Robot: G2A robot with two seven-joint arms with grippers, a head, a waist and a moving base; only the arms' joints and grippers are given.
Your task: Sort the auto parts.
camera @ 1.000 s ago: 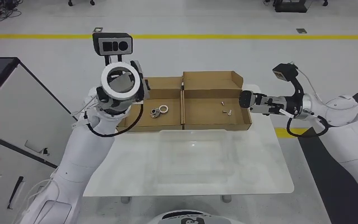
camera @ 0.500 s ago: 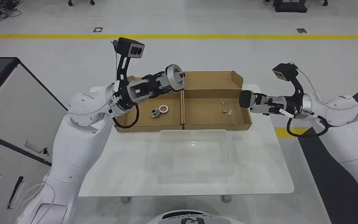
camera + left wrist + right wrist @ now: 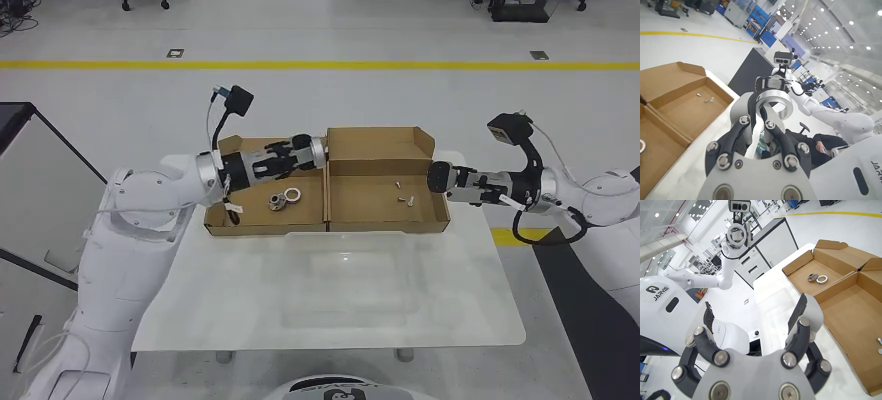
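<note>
My left gripper (image 3: 308, 150) is shut on a large metal ring (image 3: 319, 147), held high over the far end of the seam between two open cardboard boxes. In the left wrist view the ring (image 3: 774, 103) sits clamped between the black fingers (image 3: 751, 108). The left box (image 3: 300, 216) holds a flanged hub (image 3: 275, 201) and a small ring (image 3: 292, 193). Small bolts (image 3: 402, 192) lie in the right box (image 3: 365, 205). My right gripper (image 3: 437, 178) hovers at the right box's right wall, and its fingers (image 3: 801, 308) stand open and empty.
The boxes stand side by side at the far edge of the white table (image 3: 350, 290). A cabinet with a dark top (image 3: 40, 190) stands off the table's left side. The near half of the table holds a clear, empty tray.
My left arm swung down from a raised pose, carrying the large ring to a spot still high over the boxes' shared wall. The right arm has not moved.
</note>
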